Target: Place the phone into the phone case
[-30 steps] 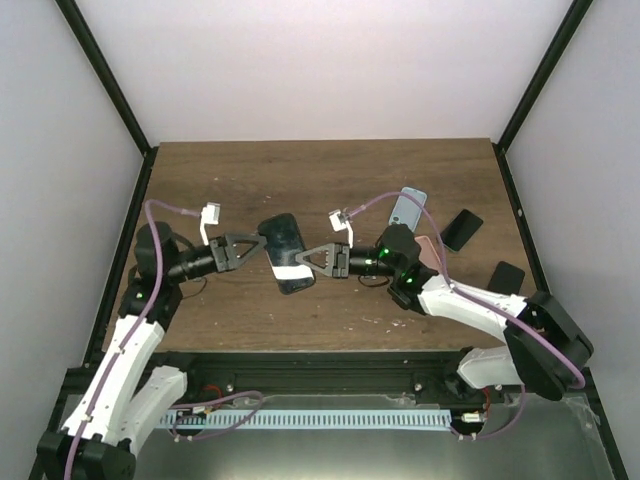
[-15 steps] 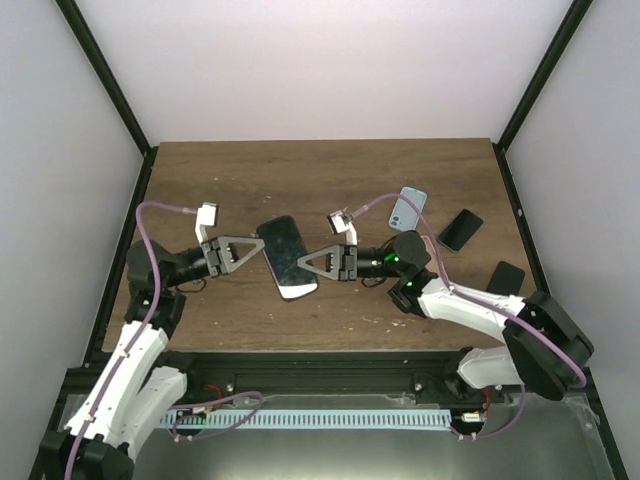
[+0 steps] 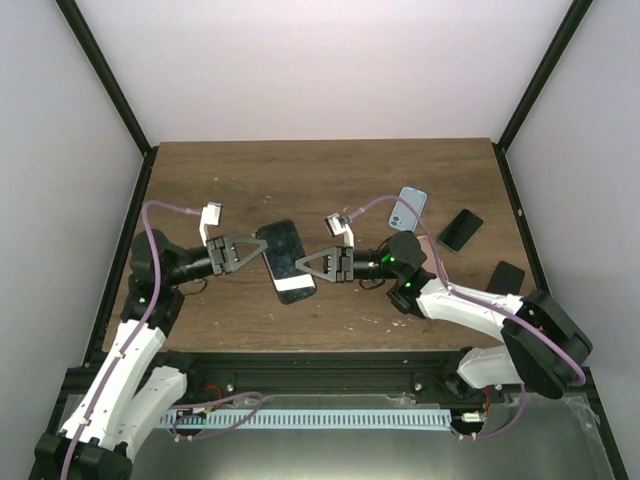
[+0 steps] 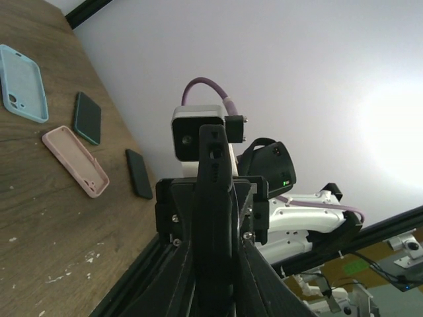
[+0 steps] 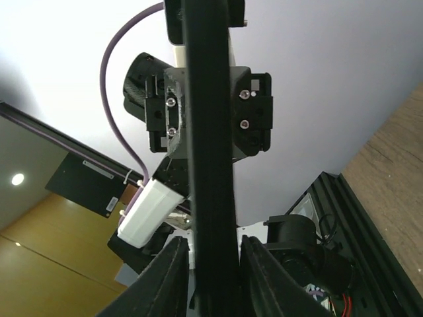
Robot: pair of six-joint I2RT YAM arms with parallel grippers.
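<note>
Since before, we've twisted the phone [image 3: 287, 262] slightly; left gripper [image 3: 260, 251] and right gripper [image 3: 302, 265] both clamp its opposite edges. Uneven pulling could drop it.

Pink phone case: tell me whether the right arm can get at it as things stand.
Probably not yet. The right pincer is shut on the phone, shared with the left pincer, and the pink case lies back beside that arm's own forearm; it would need to release first.
</note>
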